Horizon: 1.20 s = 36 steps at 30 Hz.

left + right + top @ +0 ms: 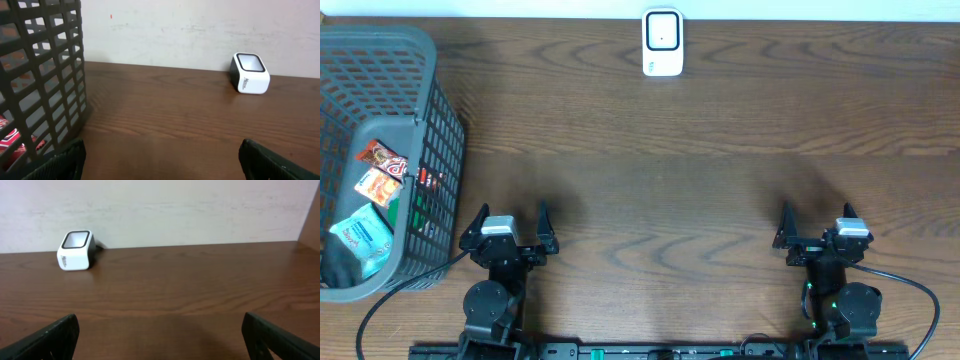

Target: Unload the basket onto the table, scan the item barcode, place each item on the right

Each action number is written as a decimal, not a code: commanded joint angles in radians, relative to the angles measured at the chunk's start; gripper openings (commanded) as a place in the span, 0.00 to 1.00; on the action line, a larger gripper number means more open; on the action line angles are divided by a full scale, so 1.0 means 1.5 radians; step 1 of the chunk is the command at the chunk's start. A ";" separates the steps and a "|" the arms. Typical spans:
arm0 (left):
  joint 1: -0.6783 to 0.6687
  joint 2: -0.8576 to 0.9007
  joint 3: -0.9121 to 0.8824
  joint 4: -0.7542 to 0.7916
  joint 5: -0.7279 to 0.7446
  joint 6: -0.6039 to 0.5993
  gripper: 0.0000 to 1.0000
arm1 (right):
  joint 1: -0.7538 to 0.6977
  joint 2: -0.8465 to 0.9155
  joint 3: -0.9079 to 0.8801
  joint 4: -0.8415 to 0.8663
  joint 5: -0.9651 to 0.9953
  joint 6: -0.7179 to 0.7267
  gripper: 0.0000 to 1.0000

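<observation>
A dark brown wooden table [670, 170] carries a small white box-shaped barcode scanner [662, 42], which stands at the middle of the far edge with its window facing up and forward. A grey plastic lattice basket [442, 150] fills the far-left part of the table, against the left edge. In it lie a red-brown snack packet [380, 155], an orange snack packet [377, 186], a pale blue pouch [365, 235] and a dark object [340, 265] too unclear to identify. No barcode can be made out on any of them.

The left gripper [512, 220] is raised above the table near the near edge, just beside the basket's near-right corner, its jaws spread wide and holding nothing. The right gripper [817, 224] sits near the near edge on the right side, well apart from the scanner, jaws likewise wide and empty.
</observation>
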 commanded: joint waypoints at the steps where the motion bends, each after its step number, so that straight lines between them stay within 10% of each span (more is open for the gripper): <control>1: -0.002 -0.005 -0.013 -0.025 0.007 -0.005 0.98 | 0.004 -0.004 -0.001 -0.002 0.004 -0.003 0.99; 20: -0.002 0.012 0.013 -0.046 0.186 0.018 0.98 | 0.004 -0.004 -0.001 -0.002 0.004 -0.003 0.99; 36: -0.002 0.459 0.594 -0.421 0.244 0.017 0.98 | 0.004 -0.004 -0.001 -0.002 0.004 -0.003 0.99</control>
